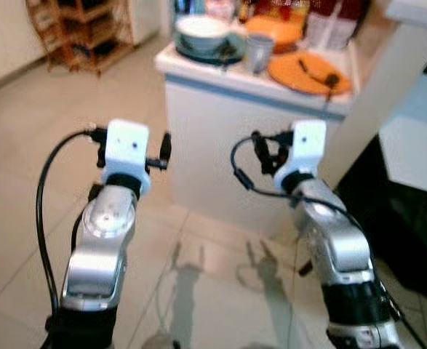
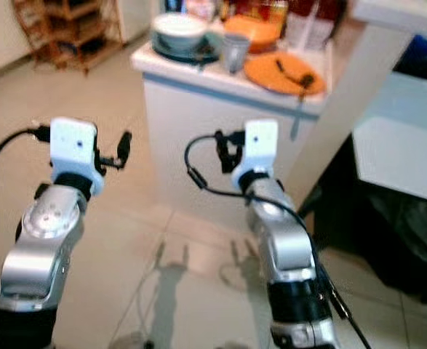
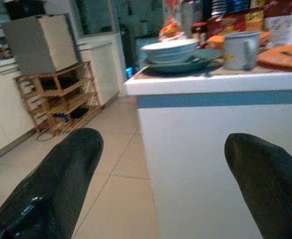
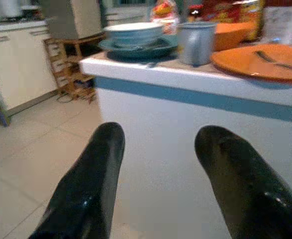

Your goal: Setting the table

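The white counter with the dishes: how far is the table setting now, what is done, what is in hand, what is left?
Nothing looks done yet. The white counter carries the pale bowl on a teal plate, the grey metal mug and the orange plate with dark cutlery. In hand: nothing; the left hand and right hand are open and empty, short of the counter. Left: reaching the dishes, grasping, and laying them out.

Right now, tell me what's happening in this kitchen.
The robot stands facing a white counter, both arms raised in front of it, nothing held. The left claw and right claw are open, short of the counter's side. On top wait a pale bowl on a dark plate, a grey mug and an orange plate with cutlery on it, all untouched.
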You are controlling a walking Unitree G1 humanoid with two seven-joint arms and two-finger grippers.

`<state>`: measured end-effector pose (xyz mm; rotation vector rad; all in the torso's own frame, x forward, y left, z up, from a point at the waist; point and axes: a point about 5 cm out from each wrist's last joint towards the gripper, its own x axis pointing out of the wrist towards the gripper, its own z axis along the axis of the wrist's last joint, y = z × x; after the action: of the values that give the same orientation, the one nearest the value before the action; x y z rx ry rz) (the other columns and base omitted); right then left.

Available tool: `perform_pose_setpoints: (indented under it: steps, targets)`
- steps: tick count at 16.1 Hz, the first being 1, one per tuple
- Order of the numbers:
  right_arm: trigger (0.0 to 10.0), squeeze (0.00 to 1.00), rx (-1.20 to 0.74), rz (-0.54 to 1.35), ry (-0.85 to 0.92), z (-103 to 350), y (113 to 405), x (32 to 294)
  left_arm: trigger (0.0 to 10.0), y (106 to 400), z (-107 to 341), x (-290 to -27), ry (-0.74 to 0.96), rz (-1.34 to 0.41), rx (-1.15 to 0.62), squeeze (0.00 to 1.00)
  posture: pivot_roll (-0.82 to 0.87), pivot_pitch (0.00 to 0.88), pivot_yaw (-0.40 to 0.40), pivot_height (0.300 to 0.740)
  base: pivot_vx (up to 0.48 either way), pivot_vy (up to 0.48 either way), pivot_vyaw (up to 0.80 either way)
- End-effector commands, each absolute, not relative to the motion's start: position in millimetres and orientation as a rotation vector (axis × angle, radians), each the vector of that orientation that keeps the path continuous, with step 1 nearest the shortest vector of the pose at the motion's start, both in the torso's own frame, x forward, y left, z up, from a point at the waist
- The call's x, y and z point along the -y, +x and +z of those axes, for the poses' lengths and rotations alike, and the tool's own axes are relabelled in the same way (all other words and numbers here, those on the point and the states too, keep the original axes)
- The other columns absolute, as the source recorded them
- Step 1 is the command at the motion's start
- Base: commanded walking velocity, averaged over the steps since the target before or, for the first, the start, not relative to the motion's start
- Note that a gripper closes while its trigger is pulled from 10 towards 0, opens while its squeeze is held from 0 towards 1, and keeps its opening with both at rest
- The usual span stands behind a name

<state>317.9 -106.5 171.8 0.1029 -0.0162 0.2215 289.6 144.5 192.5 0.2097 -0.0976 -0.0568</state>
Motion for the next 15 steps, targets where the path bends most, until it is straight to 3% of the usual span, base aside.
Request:
perform_pose_setpoints:
  steps: [1,3,6,7,8,15]
  targets:
    - [10.0,1.0,0.016,0.188,0.096,171,318,117,10.0,290,194,-136,0.196,-0.09,0.103,1.0,0.04,0.057,-0.074,0.74,0.416,0.0,0.0]
    - [10.0,1.0,0.018,0.195,0.094,172,318,115,10.0,290,195,-138,0.196,-0.083,0.104,1.0,0.04,0.058,-0.074,0.74,0.418,0.0,0.0]
    - [10.0,1.0,0.021,0.194,0.084,174,320,114,10.0,291,196,-141,0.197,-0.07,0.105,1.0,0.04,0.06,-0.075,0.74,0.416,0.0,-0.8]
    - [10.0,0.28,0.024,0.185,0.068,174,320,114,10.0,291,197,-142,0.202,-0.066,0.108,1.0,0.04,0.062,-0.074,0.74,0.48,0.0,-0.8]
    - [10.0,0.0,0.026,0.178,0.061,175,321,115,10.0,291,197,-142,0.204,-0.064,0.109,1.0,0.04,0.063,-0.074,0.74,0.48,0.0,-0.78]
    - [10.0,0.0,0.06,0.162,-0.008,182,324,113,10.0,292,198,-143,0.213,-0.061,0.113,1.0,0.04,0.064,-0.075,0.74,0.48,0.0,0.0]
